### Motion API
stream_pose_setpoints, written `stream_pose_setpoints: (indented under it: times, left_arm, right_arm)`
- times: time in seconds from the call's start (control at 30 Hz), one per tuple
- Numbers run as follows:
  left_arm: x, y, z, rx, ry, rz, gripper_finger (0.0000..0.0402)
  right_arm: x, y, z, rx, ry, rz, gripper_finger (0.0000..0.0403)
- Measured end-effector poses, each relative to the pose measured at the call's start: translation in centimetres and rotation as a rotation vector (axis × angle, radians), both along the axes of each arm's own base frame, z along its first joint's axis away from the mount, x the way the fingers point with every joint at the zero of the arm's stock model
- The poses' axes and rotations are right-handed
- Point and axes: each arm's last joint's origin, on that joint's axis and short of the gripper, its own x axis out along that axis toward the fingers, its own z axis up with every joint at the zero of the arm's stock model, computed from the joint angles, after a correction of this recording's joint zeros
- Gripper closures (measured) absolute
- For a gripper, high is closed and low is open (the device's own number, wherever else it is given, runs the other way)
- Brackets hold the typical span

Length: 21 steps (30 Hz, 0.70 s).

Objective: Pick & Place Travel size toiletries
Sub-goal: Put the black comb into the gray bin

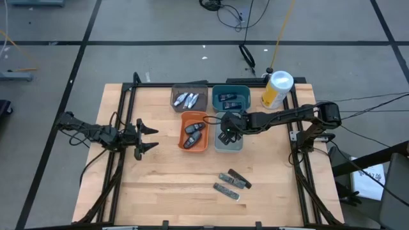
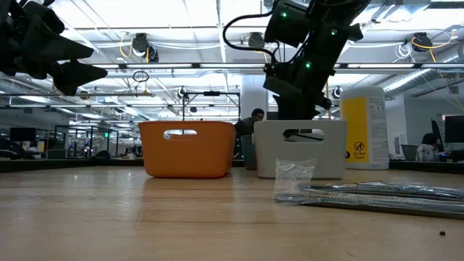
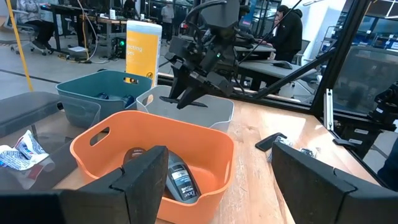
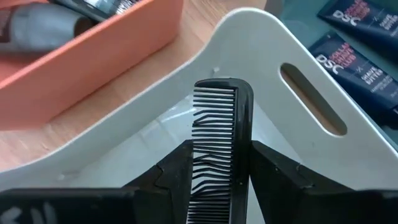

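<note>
My right gripper (image 1: 225, 134) hangs over the pale grey bin (image 1: 238, 145) and is shut on a slim black comb (image 4: 217, 118). Three more slim bars (image 1: 238, 179) (image 1: 225, 190) lie flat on the wood near the table's front. Two dark grey ovals (image 1: 192, 134) lie in the orange bin (image 1: 203, 148). Silvery tubes (image 1: 186, 99) lie in the dark grey bin, dark blue tubes (image 1: 230, 99) in the teal bin. My left gripper (image 1: 148, 137) waits open above the table, left of the orange bin. My right gripper pinches the comb between its two fingers across its width, one finger (image 4: 177, 171) at the teeth tips and the other at the spine (image 4: 244, 143). The comb lies crosswise to the fingers, its ends sticking out on both sides of them, lifted clear above the bin's floor. The fingers slant down from above.
A yellow-and-white canister (image 1: 277, 88) stands at the table's far right, beside the teal bin. The four bins sit close together at the table's middle and far side. A crumpled clear wrapper (image 2: 293, 177) lies by the bars. Black frame rails run along both sides.
</note>
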Motion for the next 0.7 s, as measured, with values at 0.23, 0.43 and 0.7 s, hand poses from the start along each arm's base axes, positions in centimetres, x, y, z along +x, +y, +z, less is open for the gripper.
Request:
stream_pose_setpoints:
  times: [0.23,0.43,0.7]
  left_arm:
    - [0.00,0.00,0.00,0.000,0.000,0.000,0.0119]
    - [0.00,0.00,0.00,0.000,0.000,0.000,0.0119]
    - [0.00,0.00,0.00,0.000,0.000,0.000,0.0119]
  right_arm:
    - [0.31,0.03,0.15,0.010,-0.031,0.027,0.0246]
    - [0.40,0.04,0.20,0.010,-0.041,0.031,0.0237]
    - [0.87,0.17,0.59,-0.012,-0.087,0.079,0.0225]
